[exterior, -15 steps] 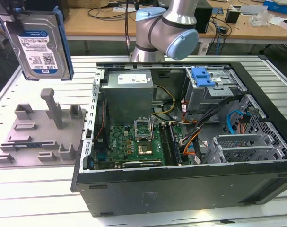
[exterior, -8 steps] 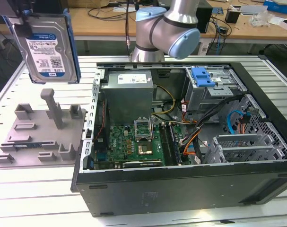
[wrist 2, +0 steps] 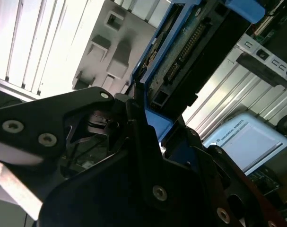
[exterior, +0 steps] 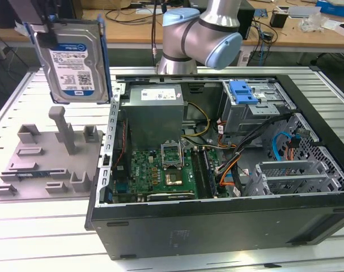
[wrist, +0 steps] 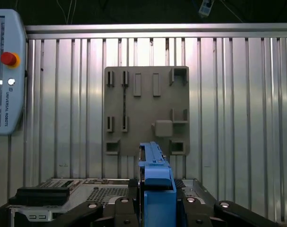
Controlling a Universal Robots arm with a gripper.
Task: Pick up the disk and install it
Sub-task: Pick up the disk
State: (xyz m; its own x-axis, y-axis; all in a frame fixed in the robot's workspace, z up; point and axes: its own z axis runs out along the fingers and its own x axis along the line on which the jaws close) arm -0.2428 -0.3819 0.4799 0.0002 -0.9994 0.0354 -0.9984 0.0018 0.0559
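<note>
The disk (exterior: pixel 72 59) hangs upright in open air over the grey holder (exterior: pixel 52 164). Its lower edge is close above the tallest post, and it sits beside the open computer case (exterior: pixel 217 226) on the exterior view's left. Slatted tabletop (exterior: pixel 24 238) surrounds the holder. In the first wrist view the end effector (wrist: pixel 156 205) is clamped on the disk's blue carrier edge from both sides

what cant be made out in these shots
- First wrist view: the black gripper clamps the silver hard drive in its blue plastic carrier edge-on, hiding its label.
- Exterior view: the top edge cuts off the gripper.
- Exterior view: the grey metal drive cage hides its own bays.
</note>
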